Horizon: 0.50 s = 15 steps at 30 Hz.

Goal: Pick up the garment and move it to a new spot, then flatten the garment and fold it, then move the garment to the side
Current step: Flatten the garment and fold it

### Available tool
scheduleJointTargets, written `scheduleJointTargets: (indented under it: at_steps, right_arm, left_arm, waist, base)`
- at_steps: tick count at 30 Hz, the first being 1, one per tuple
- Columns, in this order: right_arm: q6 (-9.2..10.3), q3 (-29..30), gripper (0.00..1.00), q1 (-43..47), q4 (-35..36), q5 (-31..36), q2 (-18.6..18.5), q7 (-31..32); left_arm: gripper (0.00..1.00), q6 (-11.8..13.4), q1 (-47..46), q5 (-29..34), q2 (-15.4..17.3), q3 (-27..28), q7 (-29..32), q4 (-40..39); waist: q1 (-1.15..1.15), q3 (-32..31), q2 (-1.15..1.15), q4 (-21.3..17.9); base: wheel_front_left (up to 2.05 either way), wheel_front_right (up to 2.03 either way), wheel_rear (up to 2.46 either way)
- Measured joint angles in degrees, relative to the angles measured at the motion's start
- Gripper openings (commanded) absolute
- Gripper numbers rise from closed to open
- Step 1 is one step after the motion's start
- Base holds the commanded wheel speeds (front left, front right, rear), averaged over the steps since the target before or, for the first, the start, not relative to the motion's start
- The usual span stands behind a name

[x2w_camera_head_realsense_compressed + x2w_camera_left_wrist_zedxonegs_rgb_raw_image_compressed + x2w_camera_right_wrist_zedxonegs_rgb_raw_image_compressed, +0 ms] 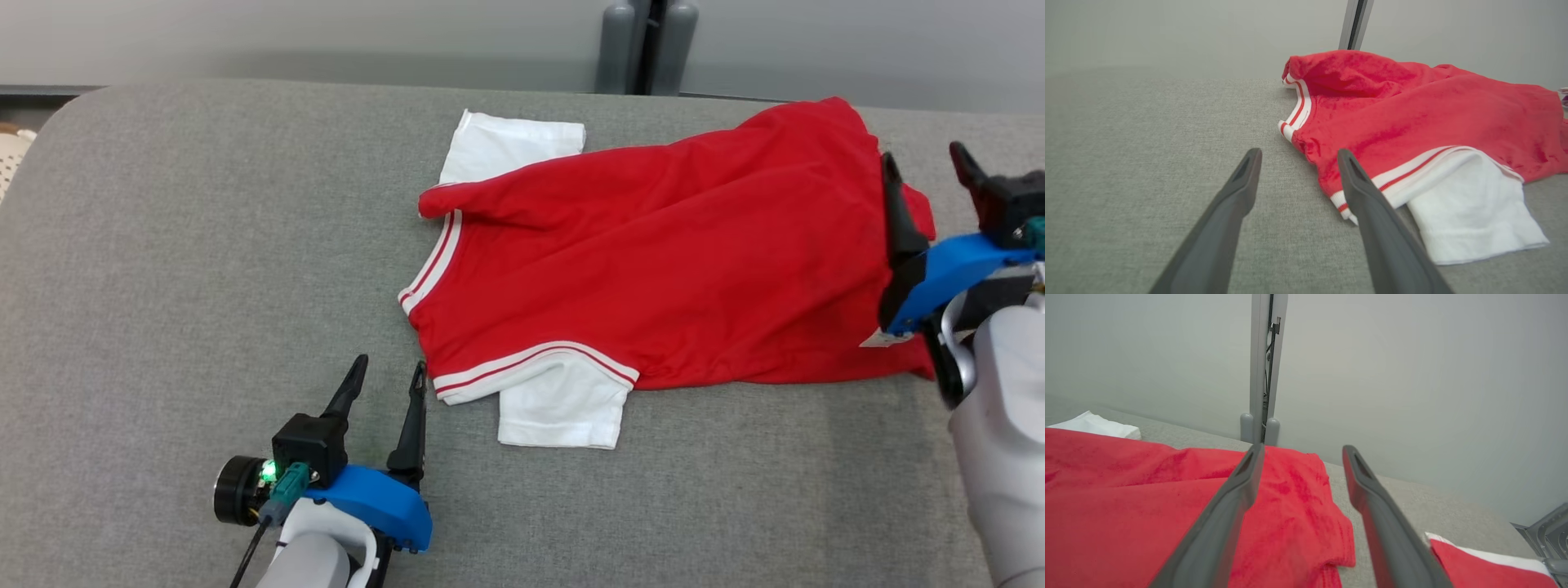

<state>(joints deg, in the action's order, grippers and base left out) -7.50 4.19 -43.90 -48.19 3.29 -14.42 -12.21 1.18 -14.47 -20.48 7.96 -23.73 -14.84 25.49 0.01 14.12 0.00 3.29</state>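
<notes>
- Red knit garment (653,261) with white sleeves lies spread and creased, from centre toward 3 o'clock on the bench (204,245).
- Handling, judged: light, soft, limp; it drapes and bunches. Take hold at hem corners or the striped sleeve trim.
- Left gripper (390,365), 7 o'clock: jaws wide, empty, just beside the trim.
- Right gripper (922,155), 3 o'clock: jaws wide, empty, over the hem.
- Grey woven bench cover likely drags on cloth; plain wall (326,33) at 12 o'clock.
</notes>
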Motion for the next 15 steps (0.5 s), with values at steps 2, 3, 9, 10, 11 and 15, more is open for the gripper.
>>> scheduleJointTargets:
  at_steps: [2,3,9,10,11,15]
  right_arm:
    - [0.0,-0.32,1.0,2.74,2.08,-1.0,1.22,-1.08]
    - [0.0,-0.54,1.0,4.29,3.32,-1.2,1.82,-1.45]
    - [0.0,-1.34,1.0,15.71,12.91,-2.97,6.68,-2.38]
    - [0.0,-1.34,1.0,15.71,12.91,-2.97,6.68,-2.38]
    - [0.0,-1.37,1.0,17.09,14.32,-3.03,7.04,-2.44]
    - [0.0,-1.59,1.0,21.65,18.94,-2.82,8.08,-2.19]
  left_arm:
    - [1.0,-0.31,-0.29,-0.12,0.12,-0.29,0.78,1.72]
    - [1.0,-0.55,-0.6,-0.14,0.23,-0.53,1.23,2.54]
    - [1.0,-2.41,-2.64,-1.18,0.62,-1.45,5.26,8.11]
    - [1.0,-2.41,-2.64,-1.18,0.62,-1.45,5.26,8.11]
    - [1.0,-2.59,-2.85,-1.4,0.58,-1.51,5.99,8.84]
    - [1.0,-3.0,-3.59,-2.58,0.49,-1.78,9.65,11.84]
  waist:
    - [0.0,-0.59,0.0,-0.85]
    - [0.0,-0.86,0.0,-1.32]
    - [0.0,-2.0,0.0,-4.93]
    - [0.0,-2.0,0.0,-4.93]
    - [0.0,-2.08,0.0,-5.43]
    - [-0.01,-2.34,0.0,-7.27]
  base:
    - [0.0,0.0,0.0]
    - [0.0,0.0,0.0]
    - [0.0,0.0,0.0]
    - [0.0,0.0,0.0]
    - [0.0,0.0,0.0]
    - [0.0,0.0,0.0]
